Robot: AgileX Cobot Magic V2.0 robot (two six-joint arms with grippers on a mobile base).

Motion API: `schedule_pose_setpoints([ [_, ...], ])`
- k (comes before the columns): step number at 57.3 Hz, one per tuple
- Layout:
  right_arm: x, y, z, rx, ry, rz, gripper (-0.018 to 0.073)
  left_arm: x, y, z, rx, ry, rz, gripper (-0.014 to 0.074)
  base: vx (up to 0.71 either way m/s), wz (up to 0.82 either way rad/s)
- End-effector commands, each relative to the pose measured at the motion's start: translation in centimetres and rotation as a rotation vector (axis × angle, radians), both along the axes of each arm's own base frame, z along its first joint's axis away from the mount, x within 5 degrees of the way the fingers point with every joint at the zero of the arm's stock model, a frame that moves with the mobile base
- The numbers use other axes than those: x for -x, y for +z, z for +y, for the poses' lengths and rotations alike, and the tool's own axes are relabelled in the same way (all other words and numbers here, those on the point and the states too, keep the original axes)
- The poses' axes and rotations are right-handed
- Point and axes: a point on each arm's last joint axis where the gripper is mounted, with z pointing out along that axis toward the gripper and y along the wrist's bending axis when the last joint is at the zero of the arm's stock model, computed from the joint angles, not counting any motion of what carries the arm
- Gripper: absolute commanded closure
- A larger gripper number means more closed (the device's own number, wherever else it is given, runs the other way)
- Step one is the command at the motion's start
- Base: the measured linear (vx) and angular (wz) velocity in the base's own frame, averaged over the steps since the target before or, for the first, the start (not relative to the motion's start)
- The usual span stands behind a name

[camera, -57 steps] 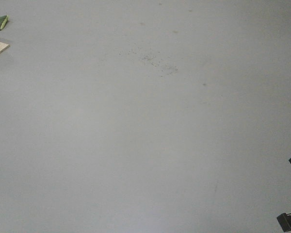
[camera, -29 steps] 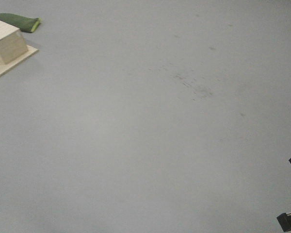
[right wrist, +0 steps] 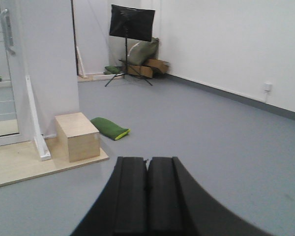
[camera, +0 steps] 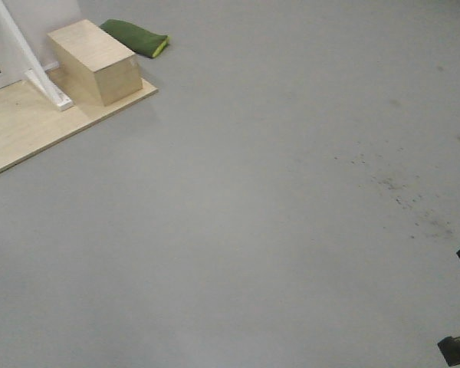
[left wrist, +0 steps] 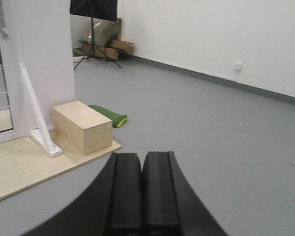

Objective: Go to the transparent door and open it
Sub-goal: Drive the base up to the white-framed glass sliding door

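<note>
The wooden box (camera: 96,61) has slid further into the front view. The transparent door (right wrist: 1,93) stands at ten o'clock, well apart from the left gripper (left wrist: 142,163) and right gripper (right wrist: 148,166), both clenched on nothing.

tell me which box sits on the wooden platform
The pale wooden box, right beside the slanted white post. The brown cardboard boxes lie far back by the black stand.
</note>
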Motion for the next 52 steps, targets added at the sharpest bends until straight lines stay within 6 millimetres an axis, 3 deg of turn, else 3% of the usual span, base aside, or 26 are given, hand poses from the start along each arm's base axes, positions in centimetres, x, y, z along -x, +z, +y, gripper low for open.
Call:
schedule_pose_setpoints([
  [1,0.12,0.7,-0.08,-0.01,-0.008,-0.096,0.0564,0.07,0.57,-0.01,0.017,-0.003,-0.094,0.0594,0.56,0.57],
  [52,0.12,0.7,-0.08,-0.01,-0.008,-0.096,0.0564,0.07,0.57,-0.01,0.017,-0.003,-0.094,0.0594,0.52,0.65],
])
